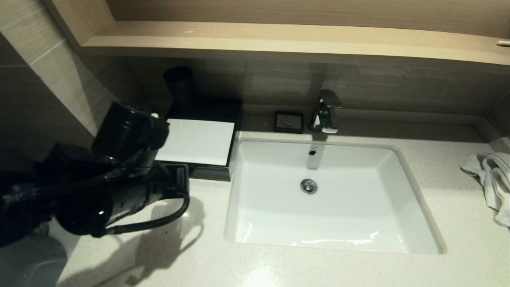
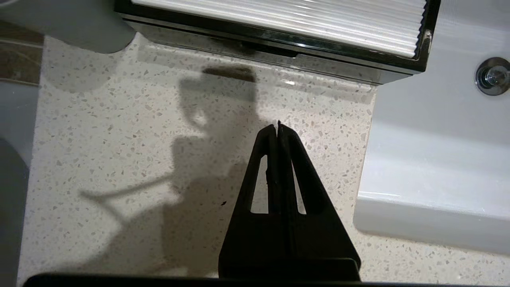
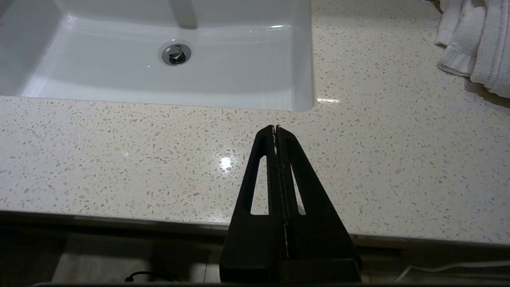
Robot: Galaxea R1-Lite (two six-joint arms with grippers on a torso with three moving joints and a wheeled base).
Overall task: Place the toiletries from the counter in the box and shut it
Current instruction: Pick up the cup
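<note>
A black box [image 1: 210, 172] stands on the counter left of the sink, with a white ribbed lid [image 1: 197, 141] lying flat on top of it. The lid also shows in the left wrist view [image 2: 279, 18]. No loose toiletries show on the counter. My left arm [image 1: 131, 191] hangs over the counter in front of the box. My left gripper [image 2: 277, 126] is shut and empty above bare speckled counter, a short way from the box's front edge. My right gripper [image 3: 275, 127] is shut and empty above the counter's front edge, in front of the sink; it is out of the head view.
A white sink [image 1: 410, 191] with a chrome faucet [image 1: 324, 111] takes the middle. A black soap dish [image 1: 289, 121] and a black cup [image 1: 180, 85] stand at the back. A white towel [image 1: 492, 179] lies at the right. A wooden shelf [image 1: 279, 38] runs overhead.
</note>
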